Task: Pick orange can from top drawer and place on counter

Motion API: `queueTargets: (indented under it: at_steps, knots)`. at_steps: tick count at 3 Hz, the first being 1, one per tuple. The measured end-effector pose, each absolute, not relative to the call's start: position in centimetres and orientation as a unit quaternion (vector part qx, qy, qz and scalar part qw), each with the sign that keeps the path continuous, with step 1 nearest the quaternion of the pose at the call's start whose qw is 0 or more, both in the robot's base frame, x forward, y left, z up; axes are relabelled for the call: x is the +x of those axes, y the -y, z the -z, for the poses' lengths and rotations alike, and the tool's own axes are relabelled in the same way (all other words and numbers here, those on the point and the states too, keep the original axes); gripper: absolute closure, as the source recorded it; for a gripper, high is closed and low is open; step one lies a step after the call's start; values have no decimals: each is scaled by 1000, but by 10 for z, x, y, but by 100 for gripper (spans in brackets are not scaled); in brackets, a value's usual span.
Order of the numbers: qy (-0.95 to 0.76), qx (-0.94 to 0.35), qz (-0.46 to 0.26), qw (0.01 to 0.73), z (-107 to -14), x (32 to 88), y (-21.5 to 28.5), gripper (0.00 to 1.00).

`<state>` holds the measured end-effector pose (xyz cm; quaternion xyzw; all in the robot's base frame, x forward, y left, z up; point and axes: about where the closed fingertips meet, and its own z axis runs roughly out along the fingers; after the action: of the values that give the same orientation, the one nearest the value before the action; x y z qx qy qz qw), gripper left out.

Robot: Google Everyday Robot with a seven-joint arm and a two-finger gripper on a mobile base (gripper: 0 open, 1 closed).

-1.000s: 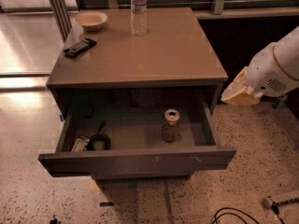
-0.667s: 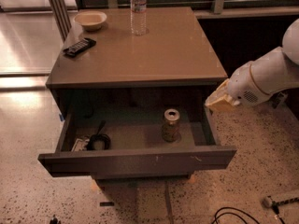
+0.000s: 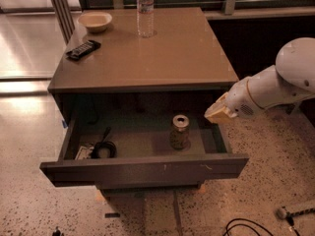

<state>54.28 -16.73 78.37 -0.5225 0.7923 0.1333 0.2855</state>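
End effector (image 3: 218, 113) (openness indiscernible) at right rim of open top drawer (image 3: 147, 168), apart from upright orange can (image 3: 179, 132)

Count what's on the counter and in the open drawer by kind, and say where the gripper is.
Bottles: 1, water bottle on the counter
Cans: 1, orange can in the top drawer
Bowls: 1, bowl
Remotes: 1, black remote-like device
Unclear: 1, dark round item in the drawer
Total: 5
The gripper hangs above the drawer's right wall.

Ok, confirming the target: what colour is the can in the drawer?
Orange can: mottled orange-brown, silver top, camera view. End effector hovers to its right.
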Motion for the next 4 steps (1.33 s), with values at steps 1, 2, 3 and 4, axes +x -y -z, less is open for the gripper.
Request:
queueTargets:
  at_steps: [1,2,3,4]
  knots:
    - [-787,-531,-136,281,-774,541,162,83]
    - [-782,-534,-150,282,-759,543,152,59]
    - [-779,-534,-165,284,-744,546,144,36]
    - [-775,-533,-178,288,-731,549,136,13]
